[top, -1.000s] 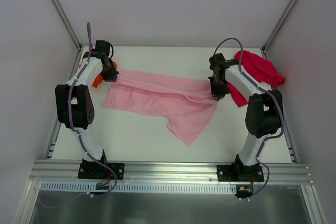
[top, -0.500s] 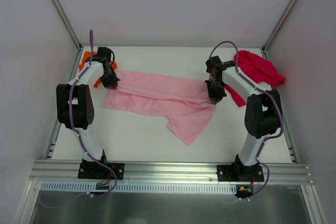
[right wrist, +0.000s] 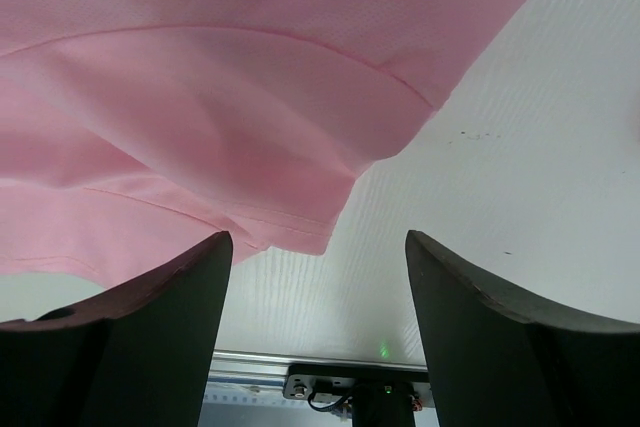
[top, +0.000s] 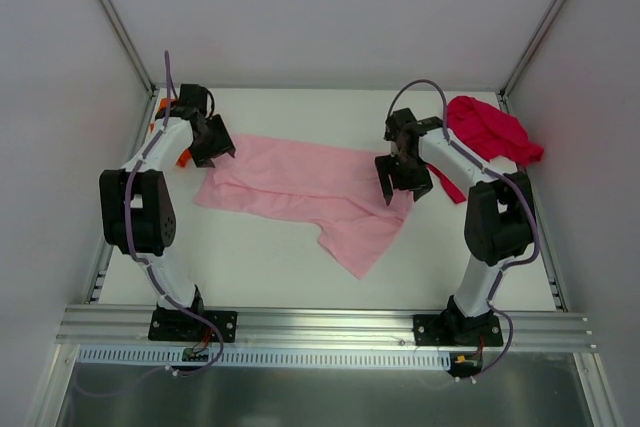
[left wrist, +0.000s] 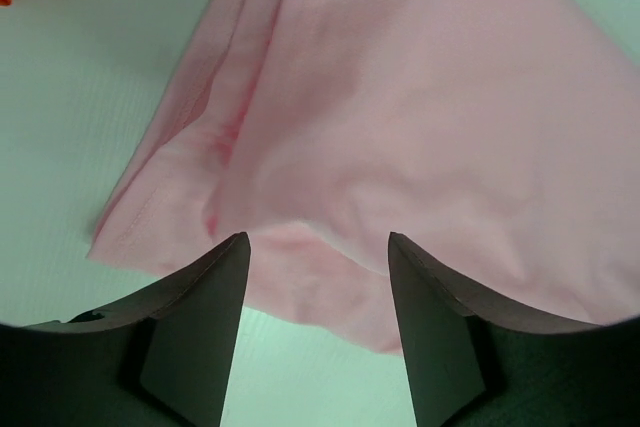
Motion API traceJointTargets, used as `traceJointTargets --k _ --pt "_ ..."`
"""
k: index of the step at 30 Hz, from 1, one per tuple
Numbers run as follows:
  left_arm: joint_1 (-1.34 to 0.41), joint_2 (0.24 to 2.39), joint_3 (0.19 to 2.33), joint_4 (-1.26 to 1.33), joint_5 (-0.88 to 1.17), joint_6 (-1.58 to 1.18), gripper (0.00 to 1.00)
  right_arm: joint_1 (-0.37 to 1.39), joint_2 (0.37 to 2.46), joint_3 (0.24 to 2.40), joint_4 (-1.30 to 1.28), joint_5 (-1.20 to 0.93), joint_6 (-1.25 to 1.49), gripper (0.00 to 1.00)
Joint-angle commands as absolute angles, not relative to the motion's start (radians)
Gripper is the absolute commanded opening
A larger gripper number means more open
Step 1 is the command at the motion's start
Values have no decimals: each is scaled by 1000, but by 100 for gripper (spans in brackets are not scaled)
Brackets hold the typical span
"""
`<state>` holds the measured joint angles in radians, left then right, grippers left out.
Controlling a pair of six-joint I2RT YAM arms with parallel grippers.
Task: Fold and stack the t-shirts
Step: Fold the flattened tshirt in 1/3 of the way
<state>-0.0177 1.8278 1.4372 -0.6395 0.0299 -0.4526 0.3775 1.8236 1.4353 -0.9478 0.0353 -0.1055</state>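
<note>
While nothing sits between either pair, my left jaws and my right jaws both stand spread, gripping no cloth. Below the left pair lies one end of the soft, light pink cloth t-shirt (left wrist: 400, 97), its stitched hem running past the tips with pale desk showing beside it. Below the right pair is that tee's other end, a layered corner with a seam line, stopping over bare desk.

From above, the pink tee (top: 300, 187) lies creased across the middle of the white desk (top: 260, 257), between my two arms, with one flap trailing toward the near edge. A bright orange cloth t-shirt (top: 182, 159) peeks out beside my left arm, just next to the pink one. A crumpled crimson red cloth t-shirt (top: 490, 132) is bunched at the far right behind my right arm, one strip reaching near the pink tee's end.
</note>
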Motion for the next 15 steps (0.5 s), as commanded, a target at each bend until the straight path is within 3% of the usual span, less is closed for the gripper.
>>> traceJointTargets --k 1,9,15 --pt "-6 1727 1454 -643 55 -446 58 396 1746 1450 -974 11 -120 75" --pt "-6 1612 1298 -716 -12 -483 59 472 1615 1309 -965 -90 -75 75" --pt "-6 1672 1241 -686 20 -491 57 488 1637 1288 -942 -91 -72 74"
